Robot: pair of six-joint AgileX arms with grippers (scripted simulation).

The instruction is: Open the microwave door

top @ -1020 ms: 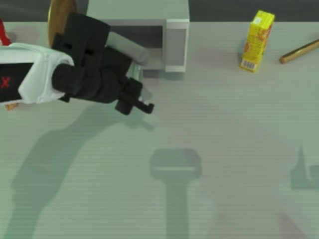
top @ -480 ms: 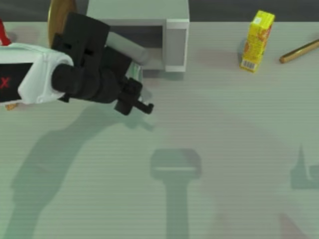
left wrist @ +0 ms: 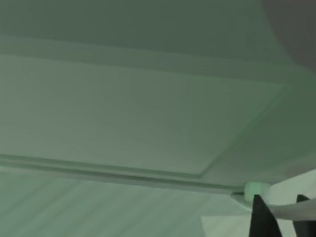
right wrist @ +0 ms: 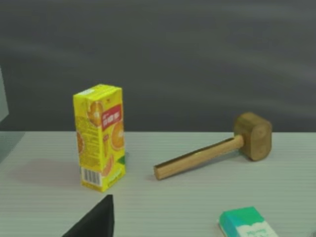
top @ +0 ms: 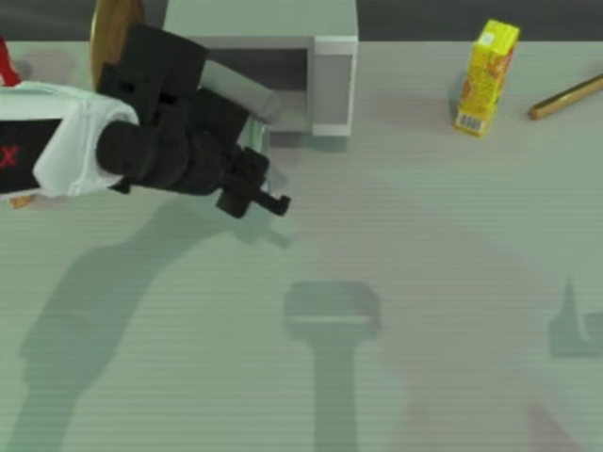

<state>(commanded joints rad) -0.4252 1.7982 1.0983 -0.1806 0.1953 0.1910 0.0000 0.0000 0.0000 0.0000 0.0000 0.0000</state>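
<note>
Pale green table: boxy grey-white microwave (top: 273,56) at back, its grey-windowed white door (left wrist: 128,118) ajar beside the left gripper (top: 262,195); grip can't tell

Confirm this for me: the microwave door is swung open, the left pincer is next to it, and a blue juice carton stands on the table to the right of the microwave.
One thing is wrong: the juice carton is yellow, not blue, as the top view and right wrist view show. The rest holds: the microwave door is swung open, the left pincer is next to it, and the carton stands on the table to the right of the microwave.
</note>
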